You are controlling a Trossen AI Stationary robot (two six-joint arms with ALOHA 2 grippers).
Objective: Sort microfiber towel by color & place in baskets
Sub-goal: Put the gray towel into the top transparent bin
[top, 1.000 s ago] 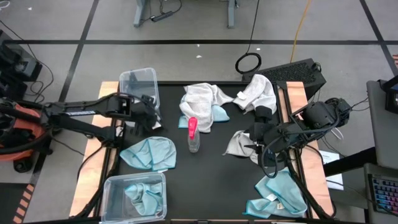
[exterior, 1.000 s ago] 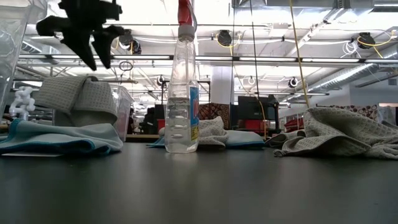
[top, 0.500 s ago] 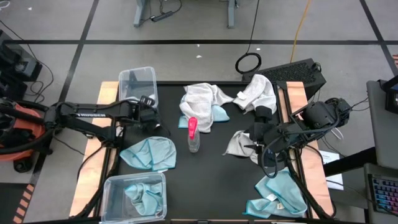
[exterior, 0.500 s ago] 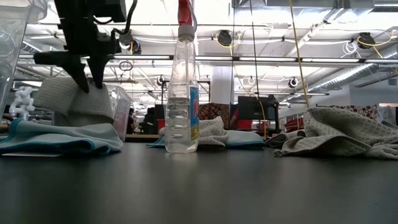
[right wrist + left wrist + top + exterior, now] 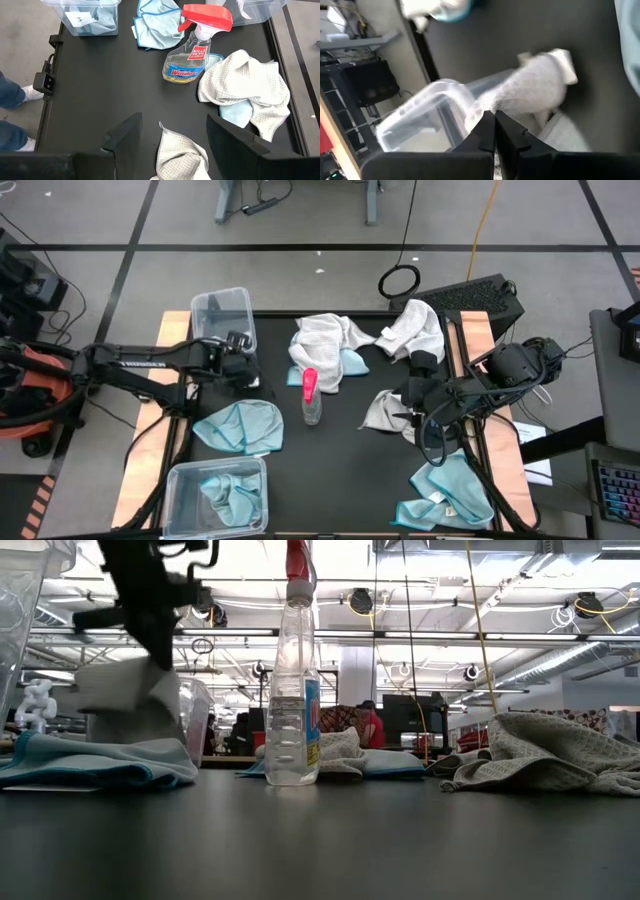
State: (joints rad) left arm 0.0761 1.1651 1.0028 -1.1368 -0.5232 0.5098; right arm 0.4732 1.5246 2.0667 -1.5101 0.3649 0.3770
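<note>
The left gripper has its fingers pressed together, pinching a white towel beside the empty far-left basket. The right gripper is partly open above a grey towel on the right side of the black table. A spray bottle stands mid-table. A blue towel lies left, near the near-left basket holding blue cloth. The left arm reaches in level from the left.

Waffle-textured white cloth towels and smoother light blue microfiber towels lie on a matt black table. The baskets are clear, glossy plastic, as is the spray bottle with its red plastic top. Bare wood edges flank the tabletop.
</note>
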